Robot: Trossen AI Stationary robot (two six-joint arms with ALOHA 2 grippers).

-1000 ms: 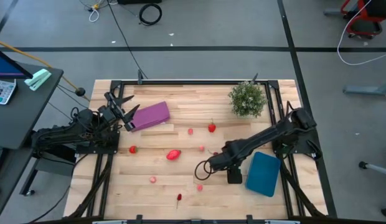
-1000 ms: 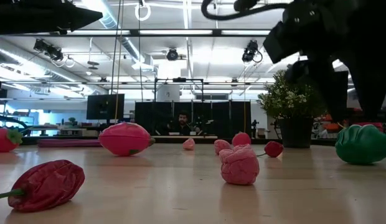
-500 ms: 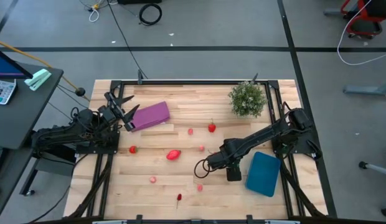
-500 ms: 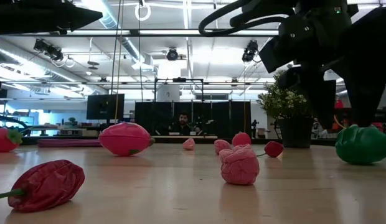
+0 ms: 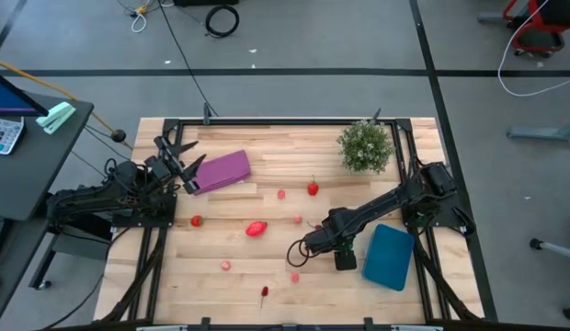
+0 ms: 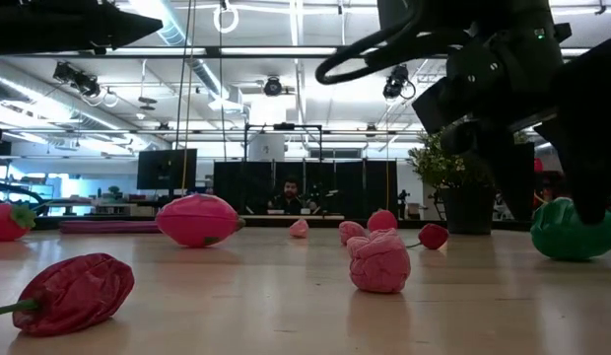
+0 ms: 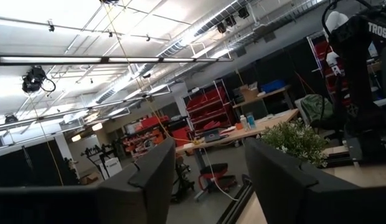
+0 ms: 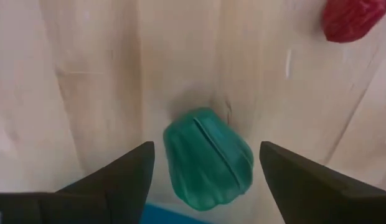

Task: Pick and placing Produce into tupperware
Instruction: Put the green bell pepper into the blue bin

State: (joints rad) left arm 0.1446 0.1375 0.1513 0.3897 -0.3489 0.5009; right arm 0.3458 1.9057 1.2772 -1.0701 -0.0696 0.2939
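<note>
A green piece of produce (image 8: pixel 208 158) rests on the wooden table just beside the teal tupperware (image 5: pixel 388 256); in the low view the green piece (image 6: pixel 570 232) shows at the right. My right gripper (image 8: pixel 205 152) hangs over it, pointing down and open, one finger on either side and clear of it. From above, the right gripper (image 5: pixel 346 256) hides the green piece. Red and pink produce lies scattered: a large pink-red piece (image 5: pixel 256 228), a strawberry (image 5: pixel 313 188), a red pepper (image 6: pixel 74 293). My left gripper (image 5: pixel 179 156) waits open at the far left.
A potted plant (image 5: pixel 365 145) stands at the far right corner. A flat purple object (image 5: pixel 221 171) lies in front of the left gripper. A black cable loop (image 5: pixel 299 250) hangs by the right wrist. Black frame rails border the table. A person (image 6: pixel 289 192) sits far behind.
My right gripper has sunk toward the green piece, so its fingers now reach down on both sides of it. The green piece and the other produce have stayed where they were.
</note>
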